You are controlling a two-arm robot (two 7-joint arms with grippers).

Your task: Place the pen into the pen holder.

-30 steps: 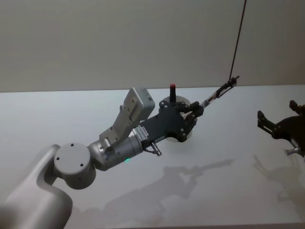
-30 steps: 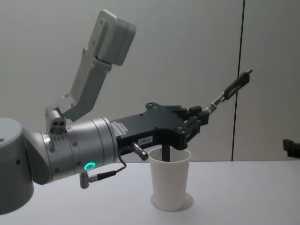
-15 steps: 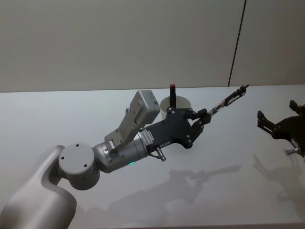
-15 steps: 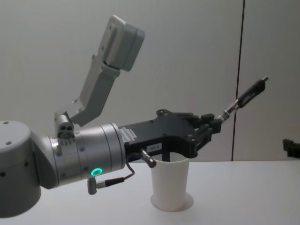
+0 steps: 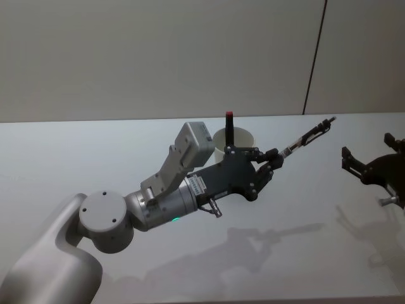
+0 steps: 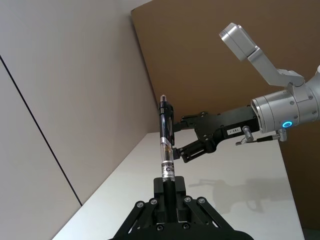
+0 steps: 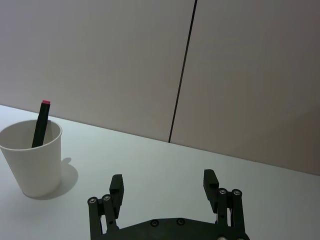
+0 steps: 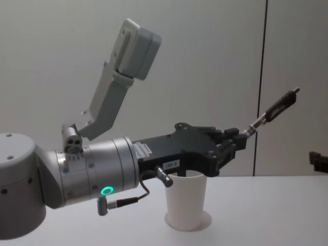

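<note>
Near the pen holder point(image 8: 187, 205) the left hand point(image 8: 240, 142) clamps the pen point(image 6: 166, 145); right hand point(image 7: 163, 179) parked, spread wide.

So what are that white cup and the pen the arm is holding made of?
The plain white tapered cup looks like matte paper, going by its dull surface and rolled rim. The slim pen is probably glossy plastic, with a clear barrel and a black clip. The left gripper holds it near the cup. The right gripper sits open at far right.
</note>
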